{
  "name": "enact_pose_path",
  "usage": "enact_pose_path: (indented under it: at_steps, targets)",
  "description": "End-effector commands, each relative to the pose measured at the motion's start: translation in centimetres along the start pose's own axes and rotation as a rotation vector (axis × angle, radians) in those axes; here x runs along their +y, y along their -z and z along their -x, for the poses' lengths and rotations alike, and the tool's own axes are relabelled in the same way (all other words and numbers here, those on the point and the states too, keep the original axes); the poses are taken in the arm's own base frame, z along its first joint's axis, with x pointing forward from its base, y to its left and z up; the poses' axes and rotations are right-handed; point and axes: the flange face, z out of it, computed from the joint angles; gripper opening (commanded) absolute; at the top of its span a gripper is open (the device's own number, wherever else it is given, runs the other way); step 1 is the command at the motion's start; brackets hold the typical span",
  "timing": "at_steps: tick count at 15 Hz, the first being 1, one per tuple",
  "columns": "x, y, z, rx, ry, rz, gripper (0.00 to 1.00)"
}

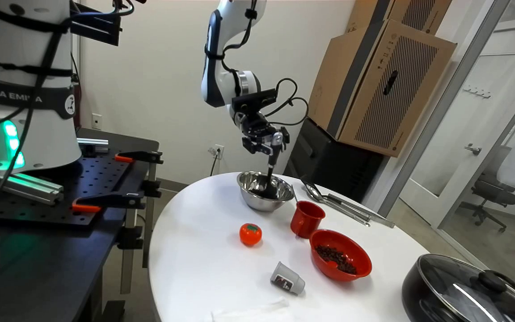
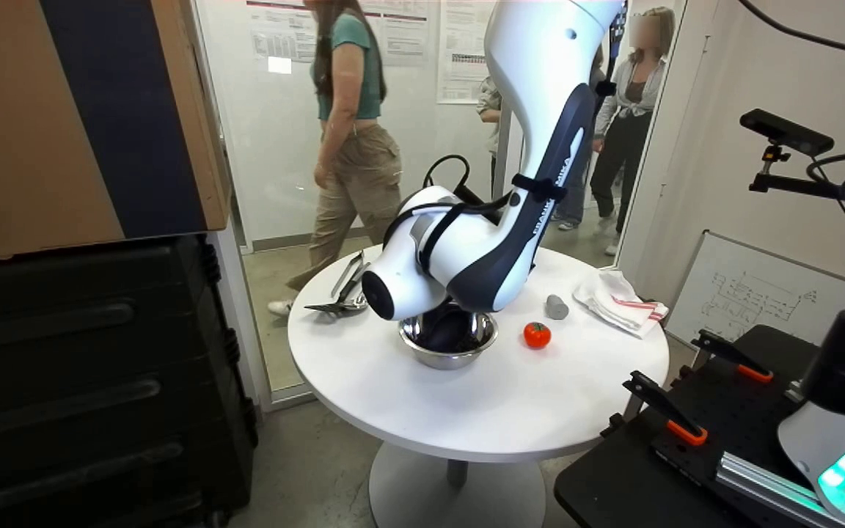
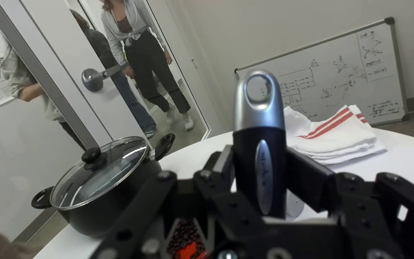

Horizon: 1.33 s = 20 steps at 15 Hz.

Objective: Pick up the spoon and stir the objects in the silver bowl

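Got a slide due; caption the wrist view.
Gripper clasping the spoon; lidded pot and folded cloth on the white table beyond.

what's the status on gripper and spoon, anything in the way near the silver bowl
Gripper shut on black-handled spoon. Its head down inside silver bowl. Red mug near bowl, possible bump risk.

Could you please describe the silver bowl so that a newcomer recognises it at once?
Find the round white table. On it, beneath the gripper, stands the silver bowl. Unlike the red cup and red bowl nearby, it is shiny metal, with the spoon reaching inside.
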Motion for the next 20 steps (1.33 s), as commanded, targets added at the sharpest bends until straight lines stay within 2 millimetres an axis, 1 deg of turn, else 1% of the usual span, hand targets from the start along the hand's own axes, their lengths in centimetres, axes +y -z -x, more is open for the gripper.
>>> enact_pose_path:
  at_steps: [1,3,6,14,18,20]
  targets:
    - [0.2,-1.1,0.2,-0.053,-0.019,0.032,0.10]
    - [0.3,-1.5,0.5,-0.068,-0.023,0.038,0.10]
    - [0.1,-1.3,0.8,-0.071,-0.012,0.047,0.10]
    - [-1.8,1.0,1.5,-0.054,0.067,0.085,0.10]
    - [-2.1,2.5,0.8,-0.030,0.052,0.097,0.10]
    - [-2.1,2.9,0.4,-0.023,0.035,0.103,0.10]
